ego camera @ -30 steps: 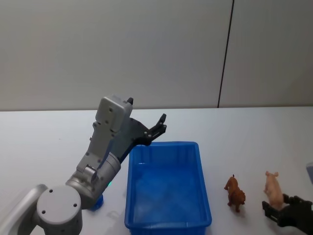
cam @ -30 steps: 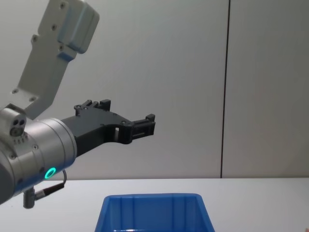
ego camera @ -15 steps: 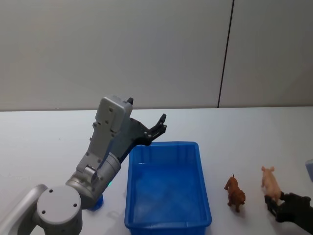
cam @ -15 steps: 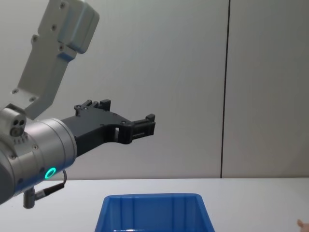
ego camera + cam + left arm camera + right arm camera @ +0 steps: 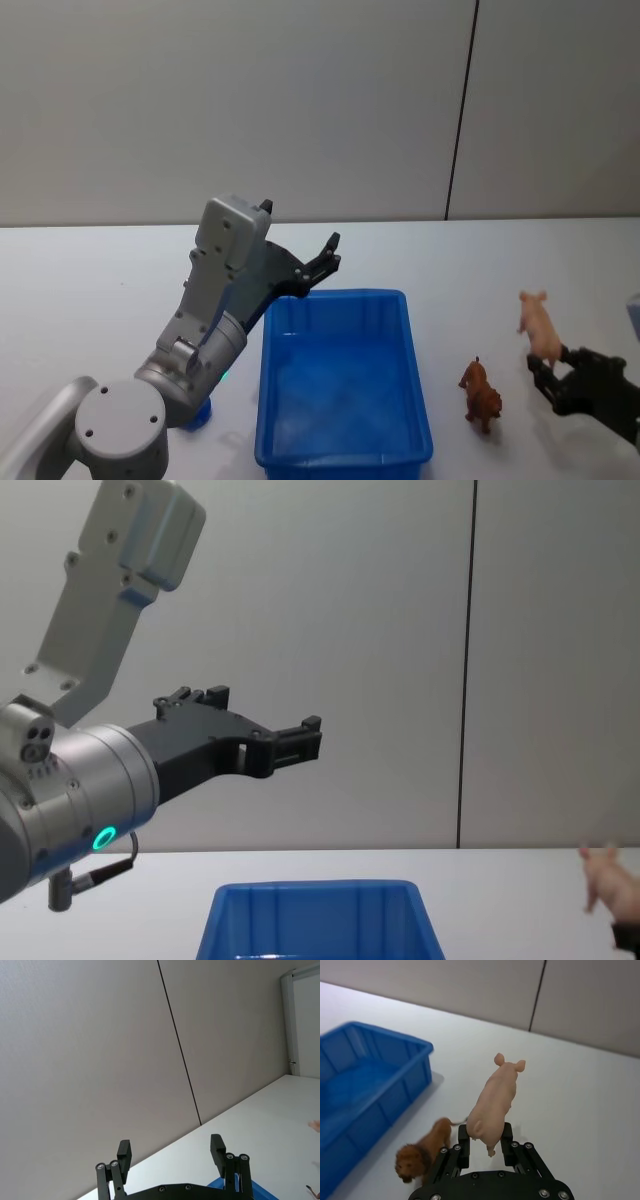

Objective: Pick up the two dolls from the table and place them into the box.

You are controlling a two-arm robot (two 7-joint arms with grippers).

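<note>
Right claw [image 5: 485, 1135] clamped on pink pig [image 5: 496, 1092], above table [image 5: 580, 1110], left claw [image 5: 170, 1150] spread wide

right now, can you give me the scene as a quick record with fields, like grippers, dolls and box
right gripper: shut on the pig doll at its hindquarters, to the right of the box
pig doll: head pointing away from the robot, apparently lifted off the table
lion doll: standing on the table between the box and the right gripper, untouched
left gripper: open, holding nothing, raised near the box's far rim
box: no doll in it yet
</note>
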